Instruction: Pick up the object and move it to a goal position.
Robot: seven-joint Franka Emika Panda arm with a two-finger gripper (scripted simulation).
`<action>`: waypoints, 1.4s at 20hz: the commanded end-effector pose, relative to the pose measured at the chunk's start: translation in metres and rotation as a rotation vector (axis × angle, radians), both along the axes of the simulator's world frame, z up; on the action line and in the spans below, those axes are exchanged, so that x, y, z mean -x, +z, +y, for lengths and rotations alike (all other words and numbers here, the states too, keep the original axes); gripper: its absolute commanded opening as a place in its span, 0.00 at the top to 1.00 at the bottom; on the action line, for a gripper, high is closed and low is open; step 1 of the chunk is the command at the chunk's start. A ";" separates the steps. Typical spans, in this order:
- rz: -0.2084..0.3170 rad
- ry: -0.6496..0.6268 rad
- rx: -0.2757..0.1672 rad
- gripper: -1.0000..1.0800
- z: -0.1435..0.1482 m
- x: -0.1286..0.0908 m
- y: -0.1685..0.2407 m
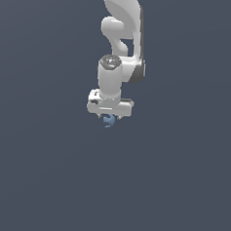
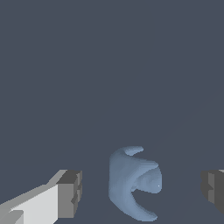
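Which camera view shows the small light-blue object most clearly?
The wrist view. There the light-blue object appears large, with its curled hook shape clear, lying between the open fingers. In the exterior view it is only a tiny blue spot under the gripper.

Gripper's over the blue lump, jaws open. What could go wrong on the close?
1. In the wrist view the light-blue lump sits nearer one finger than the other, so closing may push it sideways first.
2. Its curved, hooked shape gives flat pads little to bear on; it may twist or pop out.
3. In the exterior view the gripper hides most of it, so depth is uncertain.
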State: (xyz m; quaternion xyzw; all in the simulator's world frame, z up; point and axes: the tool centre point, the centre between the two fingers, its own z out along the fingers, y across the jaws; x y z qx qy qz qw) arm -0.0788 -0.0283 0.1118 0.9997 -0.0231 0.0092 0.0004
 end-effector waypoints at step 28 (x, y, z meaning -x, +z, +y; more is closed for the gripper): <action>0.018 -0.029 -0.001 0.04 -0.006 0.036 -0.070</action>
